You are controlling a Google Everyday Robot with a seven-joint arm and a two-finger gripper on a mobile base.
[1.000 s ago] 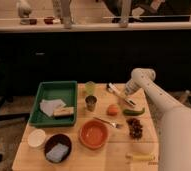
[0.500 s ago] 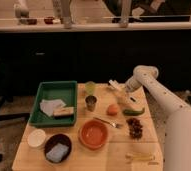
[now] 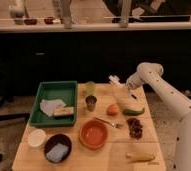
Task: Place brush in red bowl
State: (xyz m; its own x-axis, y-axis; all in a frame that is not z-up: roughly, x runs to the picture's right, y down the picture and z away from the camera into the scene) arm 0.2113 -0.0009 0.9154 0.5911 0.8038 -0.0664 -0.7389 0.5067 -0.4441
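1. Sitting towards the near side of the table (image 3: 150,144), the red bowl (image 3: 94,135) is plain inside, with a maroon bowl (image 3: 58,147) to its left.
2. Beyond it, in the way, lie a fork (image 3: 108,122), an orange fruit (image 3: 112,109) and a green vegetable (image 3: 133,111).
3. Farther back, the gripper (image 3: 129,86) hangs above the table's far right part, closed on what seems to be the brush (image 3: 114,79), lifted well apart from the red bowl.
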